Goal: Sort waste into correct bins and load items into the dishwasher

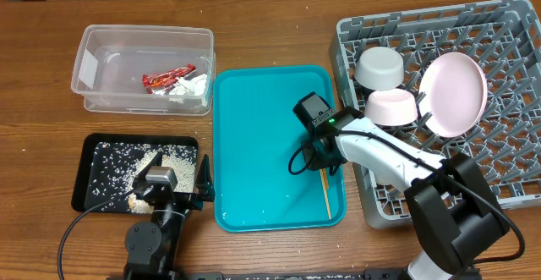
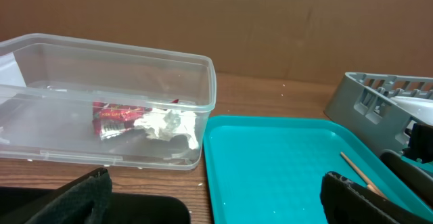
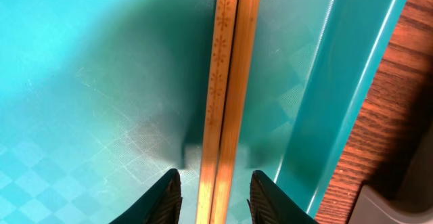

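overhead: the chopsticks (image 1: 325,195) are laid along the teal tray (image 1: 254,85), lower right edge, and the right gripper (image 1: 318,165) is set over their middle. left wrist: the left gripper (image 2: 216,207) is spread wide, empty, held aside. right wrist: both sticks are straddled by parted fingers (image 3: 169,193) for one pinch (contact seemingly not made); room on the right is crowded by the tray's rim.

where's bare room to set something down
The teal plastic tray's left and middle are bare, between its left rim and the wooden chopsticks under the right gripper. The clear plastic tub's left half is free too. Crowded: the black tray, strewn with rice scraps, and the grey dish rack's upper left, with two white bowls and a pink plate.
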